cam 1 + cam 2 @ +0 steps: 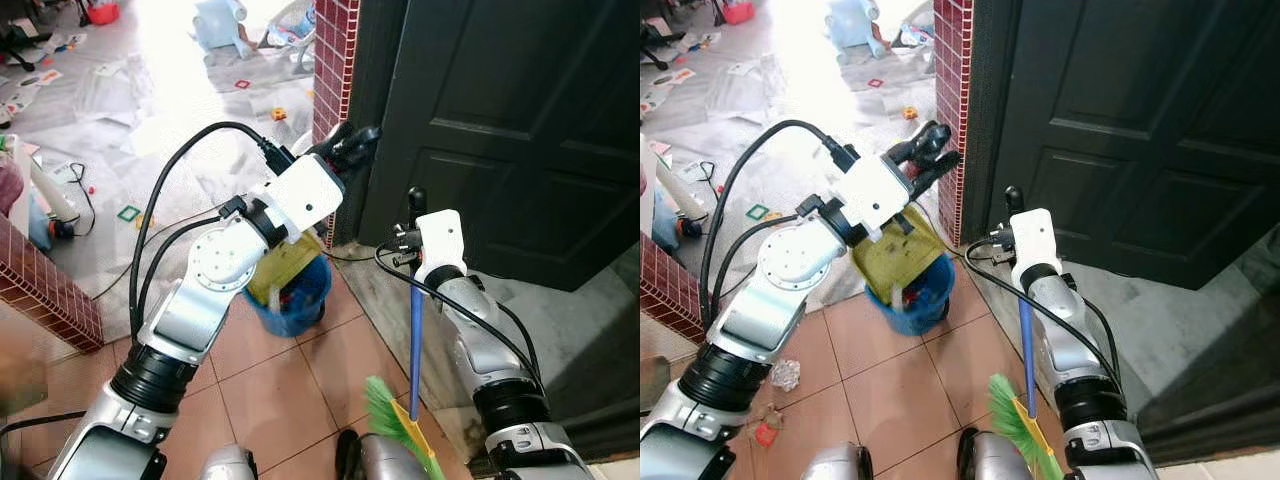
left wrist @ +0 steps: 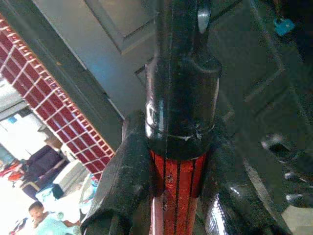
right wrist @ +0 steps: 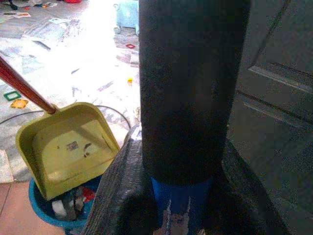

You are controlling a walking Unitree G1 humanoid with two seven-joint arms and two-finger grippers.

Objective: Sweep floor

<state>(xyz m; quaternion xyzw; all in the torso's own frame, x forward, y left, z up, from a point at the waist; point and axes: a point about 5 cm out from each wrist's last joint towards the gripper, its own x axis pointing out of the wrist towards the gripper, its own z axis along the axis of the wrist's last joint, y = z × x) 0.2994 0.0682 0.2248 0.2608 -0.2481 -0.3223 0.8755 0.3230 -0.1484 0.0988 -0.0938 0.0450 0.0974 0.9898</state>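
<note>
the broom (image 1: pixel 414 340) hangs upright on the robot's right side, blue stick with green bristles down by its feet. the right gripper (image 1: pixel 412 238) has its fingers clamped round the stick just under the black end cap. my guess is it's light but long and top-heavy to steer from that high up, so the head will swing about; a grip lower down the stick would give more control. the plastic looks a bit slick too.

the left gripper (image 1: pixel 925 150) is wrapped round the red handle (image 2: pixel 176 191) of a yellow dustpan (image 3: pixel 68 147), which is tipped over a blue bucket (image 1: pixel 915 300) with bits of rubbish inside. thin plastic pan, stiff enough, probably weighs next to nothing.

floor here is terracotta tile (image 1: pixel 290 390), smooth, should sweep easy, though the grout lines may trap crumbs. a scrap of litter (image 1: pixel 785 375) sits on the tiles to the left. dark door (image 1: pixel 520 130) straight ahead, red brick pillar (image 1: pixel 335 50) beside it, and past that a bright room with paper and toys scattered all over the floor.
</note>
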